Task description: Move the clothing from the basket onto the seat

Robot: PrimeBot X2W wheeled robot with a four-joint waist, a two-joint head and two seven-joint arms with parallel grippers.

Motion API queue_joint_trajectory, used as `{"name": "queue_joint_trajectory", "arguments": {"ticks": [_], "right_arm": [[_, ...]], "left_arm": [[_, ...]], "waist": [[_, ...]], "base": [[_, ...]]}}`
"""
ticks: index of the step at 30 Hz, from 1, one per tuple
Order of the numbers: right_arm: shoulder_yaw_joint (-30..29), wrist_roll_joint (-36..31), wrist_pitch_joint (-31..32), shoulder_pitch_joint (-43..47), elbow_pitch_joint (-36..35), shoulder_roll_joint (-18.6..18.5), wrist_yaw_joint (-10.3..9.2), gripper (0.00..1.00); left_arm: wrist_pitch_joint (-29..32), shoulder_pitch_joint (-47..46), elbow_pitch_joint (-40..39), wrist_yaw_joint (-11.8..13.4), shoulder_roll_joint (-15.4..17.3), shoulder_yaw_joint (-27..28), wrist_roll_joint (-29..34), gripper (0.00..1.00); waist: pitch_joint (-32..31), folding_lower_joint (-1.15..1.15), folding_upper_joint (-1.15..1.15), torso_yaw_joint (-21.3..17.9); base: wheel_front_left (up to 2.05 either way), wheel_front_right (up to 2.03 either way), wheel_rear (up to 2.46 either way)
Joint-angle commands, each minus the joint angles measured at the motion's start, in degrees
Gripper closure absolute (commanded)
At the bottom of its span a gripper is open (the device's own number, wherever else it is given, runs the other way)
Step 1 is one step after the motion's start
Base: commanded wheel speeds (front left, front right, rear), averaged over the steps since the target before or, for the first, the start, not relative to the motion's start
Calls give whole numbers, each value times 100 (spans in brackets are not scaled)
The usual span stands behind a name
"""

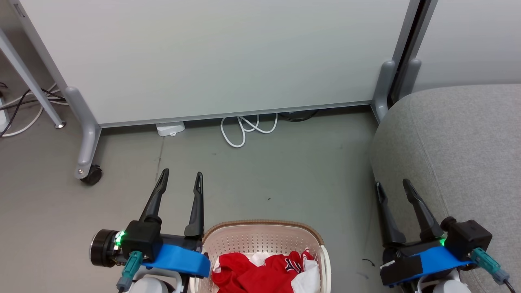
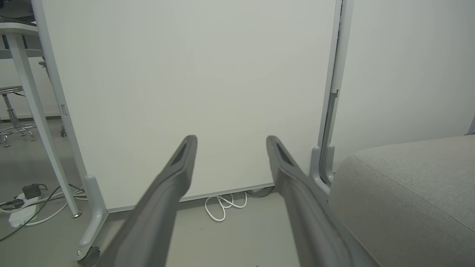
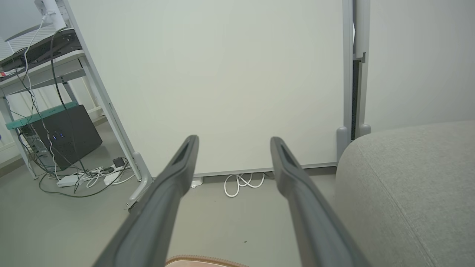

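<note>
The cream basket (image 1: 260, 236) with a brown rim sits on the floor at the bottom centre of the head view; its rim (image 3: 204, 260) peeks in at the bottom of the right wrist view. Red and white clothing (image 1: 264, 270) lies crumpled inside it. The large grey seat (image 1: 456, 154) stands to the right, also seen as the seat (image 2: 408, 193) and the seat (image 3: 412, 185) in the wrist views. My left gripper (image 1: 181, 177) hangs open just left of the basket, holding nothing. My right gripper (image 1: 394, 185) is open and empty over the seat's left edge.
A white partition panel (image 1: 211, 53) on castored grey feet (image 1: 87, 162) blocks the way ahead. A coiled white cable (image 1: 244, 128) lies at its base. More cables and a power strip (image 2: 22, 211) lie at left, near a desk leg (image 1: 32, 85) and a black computer case (image 3: 70, 133).
</note>
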Motion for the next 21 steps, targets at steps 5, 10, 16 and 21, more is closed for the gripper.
{"name": "queue_joint_trajectory", "arguments": {"ticks": [5, 10, 16, 21], "right_arm": [[7, 17, -22, -55, 46, -34, 15, 0], [17, 26, -22, -60, 80, -34, 15, 0], [23, 16, -22, -82, 100, -34, 15, 0], [46, -78, -22, -143, 112, -33, 15, 0]], "left_arm": [[-18, -82, 68, -42, 13, 15, -99, 0], [-18, -90, 89, -39, 13, -1, -123, 0], [-17, -109, 94, -33, 13, -10, -122, 0], [-17, -155, 188, -92, 13, -46, -55, 0]], "waist": [[-2, 0, 0, -1], [1, 0, 0, -1], [28, 0, 0, -3], [100, 0, 0, -48]], "base": [[0, 0, 0], [0, 0, 0], [0, 0, 0], [0, 0, 0]]}}
